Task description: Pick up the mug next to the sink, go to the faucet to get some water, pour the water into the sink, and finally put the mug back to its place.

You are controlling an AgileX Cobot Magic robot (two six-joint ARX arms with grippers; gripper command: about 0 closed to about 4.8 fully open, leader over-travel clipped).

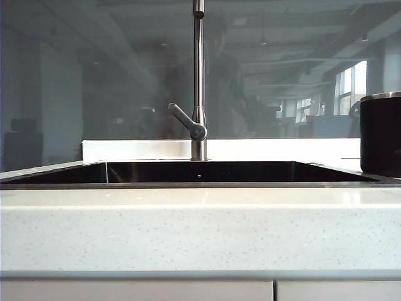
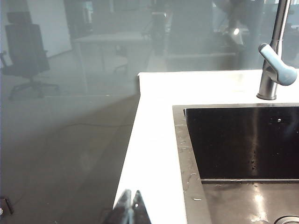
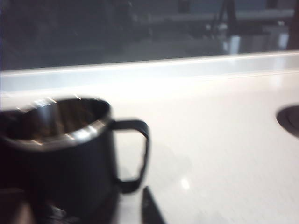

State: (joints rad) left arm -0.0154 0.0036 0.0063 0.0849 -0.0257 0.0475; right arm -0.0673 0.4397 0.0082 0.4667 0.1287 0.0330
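The black mug [image 1: 380,135] with a steel rim stands on the white counter just right of the sink [image 1: 56,185]. In the right wrist view the mug [image 3: 60,154] is close and blurred, upright, its handle [image 3: 138,154] turned sideways. My right gripper [image 3: 128,212] hangs well above the counter by the mug, open. One fingertip [image 3: 150,207] shows beside the handle and the other is lost against the dark mug. My left gripper [image 2: 131,201] is shut and empty over the counter by the sink's corner [image 2: 180,140]. The faucet [image 1: 198,81] rises behind the basin. No running water is in view.
The faucet's lever [image 1: 187,122] angles out low on the stem. A glass wall backs the counter. White speckled counter [image 1: 200,232] runs along the sink's front. A dark round inset [image 3: 289,119] sits in the counter beyond the mug. Small droplets lie on the sink rim [image 2: 189,177].
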